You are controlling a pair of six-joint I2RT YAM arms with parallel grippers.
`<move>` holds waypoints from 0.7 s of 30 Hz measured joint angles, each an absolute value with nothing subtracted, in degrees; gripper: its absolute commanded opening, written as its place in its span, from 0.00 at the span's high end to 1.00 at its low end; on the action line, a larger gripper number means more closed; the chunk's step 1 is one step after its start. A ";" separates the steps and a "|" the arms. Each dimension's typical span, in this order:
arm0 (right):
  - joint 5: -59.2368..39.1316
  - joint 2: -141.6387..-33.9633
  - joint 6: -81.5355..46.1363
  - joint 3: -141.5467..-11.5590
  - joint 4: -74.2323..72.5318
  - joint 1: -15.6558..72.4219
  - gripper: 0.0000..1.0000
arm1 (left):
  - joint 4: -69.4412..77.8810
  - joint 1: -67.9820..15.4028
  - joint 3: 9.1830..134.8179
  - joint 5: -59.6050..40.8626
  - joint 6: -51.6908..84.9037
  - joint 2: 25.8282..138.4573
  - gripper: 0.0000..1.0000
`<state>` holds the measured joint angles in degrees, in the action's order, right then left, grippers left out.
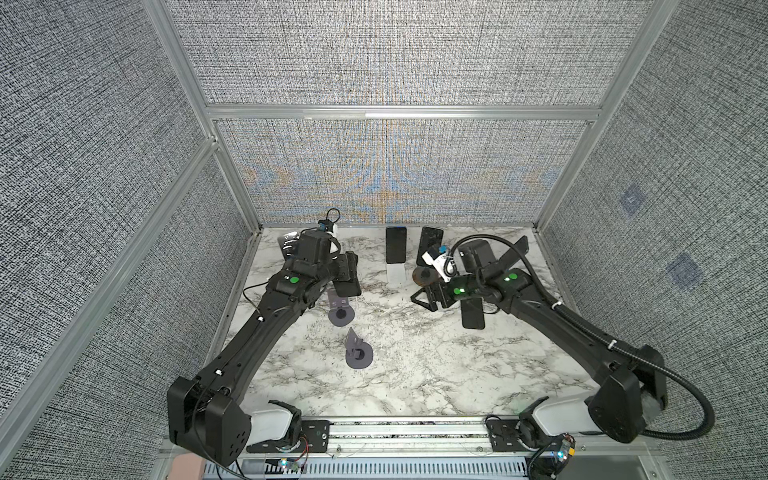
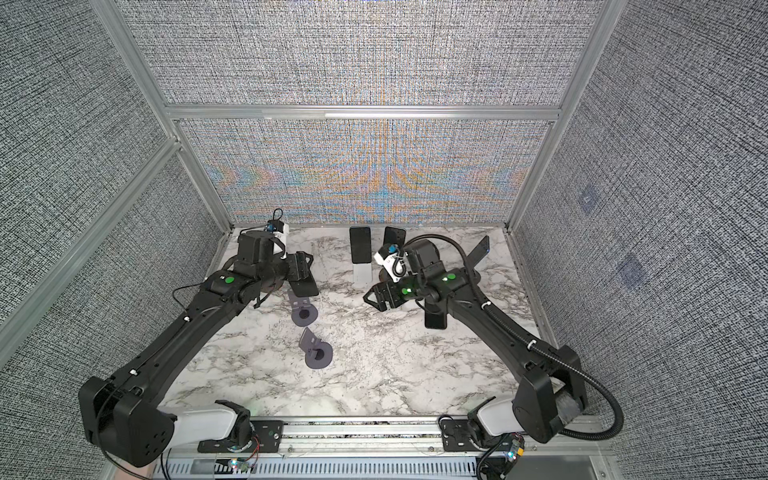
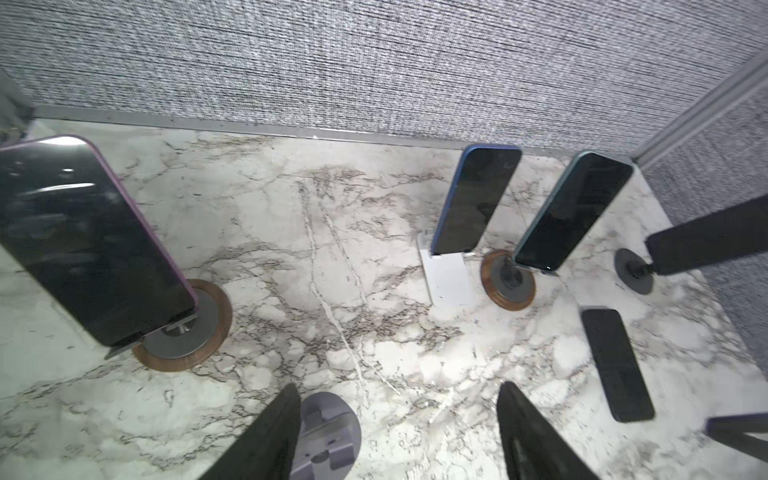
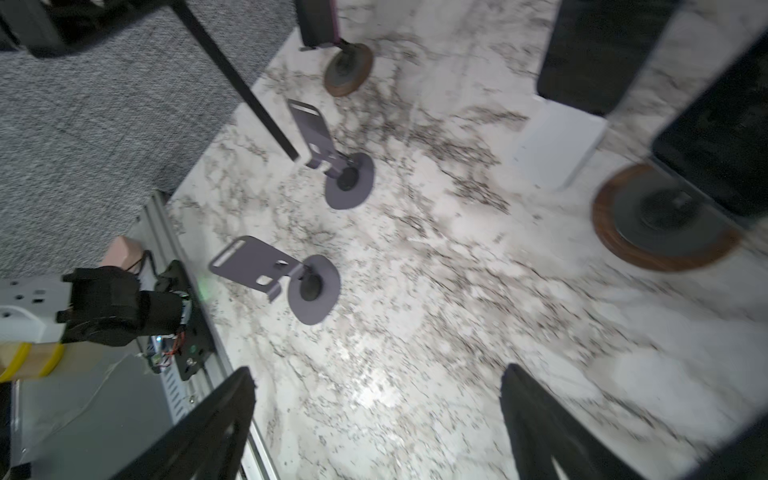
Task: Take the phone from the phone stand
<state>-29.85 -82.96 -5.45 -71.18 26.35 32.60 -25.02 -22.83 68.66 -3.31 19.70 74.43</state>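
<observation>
A black phone hangs tilted in the air just off the bare back plate of a grey-purple phone stand. My left gripper straddles it at phone width. The right wrist view shows the phone edge-on above that stand. In the left wrist view the phone is out of frame. Only the left gripper tips show there, apart, over marble and the stand. My right gripper is open and empty at mid-table.
A second empty purple stand sits nearer the front. A black phone lies flat under my right arm. Along the back, phones stand on a white stand, wood-based stands and a dark stand.
</observation>
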 measured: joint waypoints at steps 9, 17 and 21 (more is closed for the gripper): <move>-30.98 -86.76 -5.87 -72.51 14.72 39.79 0.53 | -27.14 -22.83 70.15 -19.53 20.23 74.70 0.30; -28.29 -86.89 -7.92 -67.88 2.26 41.23 0.44 | -25.02 -22.85 69.95 -28.47 22.76 76.73 0.32; -27.42 -88.05 -8.86 -68.29 -0.45 41.78 0.49 | -24.21 -22.85 69.80 -29.98 23.35 77.49 0.32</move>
<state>-27.42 -88.05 -8.86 -68.29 -0.45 41.78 -24.21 -22.85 69.80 -29.98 23.35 77.49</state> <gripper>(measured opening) 0.549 0.717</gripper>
